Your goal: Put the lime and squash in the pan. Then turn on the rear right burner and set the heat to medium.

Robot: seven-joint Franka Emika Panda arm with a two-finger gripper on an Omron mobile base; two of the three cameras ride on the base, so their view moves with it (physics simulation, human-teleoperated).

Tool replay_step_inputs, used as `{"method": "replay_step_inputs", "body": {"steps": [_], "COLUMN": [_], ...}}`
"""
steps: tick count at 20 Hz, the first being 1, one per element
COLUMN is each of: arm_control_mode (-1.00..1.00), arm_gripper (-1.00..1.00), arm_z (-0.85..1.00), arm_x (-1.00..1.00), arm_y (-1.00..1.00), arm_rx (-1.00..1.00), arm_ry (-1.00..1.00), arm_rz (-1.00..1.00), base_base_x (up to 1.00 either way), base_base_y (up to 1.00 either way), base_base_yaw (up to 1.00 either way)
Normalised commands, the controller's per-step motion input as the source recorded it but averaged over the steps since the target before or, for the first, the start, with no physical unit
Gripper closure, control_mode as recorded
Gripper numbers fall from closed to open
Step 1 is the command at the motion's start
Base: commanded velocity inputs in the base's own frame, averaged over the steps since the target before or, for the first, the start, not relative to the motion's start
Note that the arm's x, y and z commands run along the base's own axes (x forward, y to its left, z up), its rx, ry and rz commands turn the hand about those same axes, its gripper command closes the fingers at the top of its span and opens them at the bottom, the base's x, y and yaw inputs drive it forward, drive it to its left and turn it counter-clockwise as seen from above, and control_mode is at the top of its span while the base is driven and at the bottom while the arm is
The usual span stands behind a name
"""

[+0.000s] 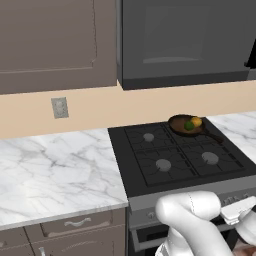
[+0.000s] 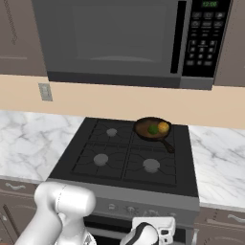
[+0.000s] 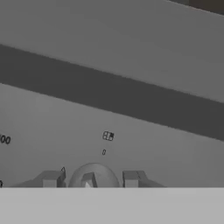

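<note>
Hand view: pincer [image 3: 91, 179] open around a stove knob [image 3: 93, 175]. Lime [image 2: 153, 128] and squash [image 2: 163, 127] sit in the pan [image 2: 143, 130], at the stove's two o'clock; next, turning to medium.

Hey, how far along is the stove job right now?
Done: the lime and squash lie in the pan on the rear right burner. In hand: the gripper is open around a stove knob on the front panel. Left: whether the burner is lit or at medium cannot be told.
</note>
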Motion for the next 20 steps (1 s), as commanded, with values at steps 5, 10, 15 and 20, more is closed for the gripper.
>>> {"method": "replay_step_inputs", "body": {"steps": [5,10,15,20], "arm_control_mode": [-1.00,-1.00,-1.00,-1.00], "arm_gripper": [1.00,1.00,1.00,1.00], "arm_z": [-0.24,-0.30,-0.33,-0.31], "arm_x": [0.00,0.00,0.00,0.00], "arm_y": [0.00,0.00,0.00,0.00], "arm_rx": [-0.23,-0.24,-0.27,-0.27], "arm_ry": [-0.01,-0.07,-0.09,-0.09], "arm_rz": [-0.12,-0.16,-0.24,-0.29], "base_base_x": [0.00,0.00,0.00,0.00], "base_base_y": [0.00,0.00,0.00,0.00], "base_base_yaw": [0.00,0.00,0.00,0.00]}}
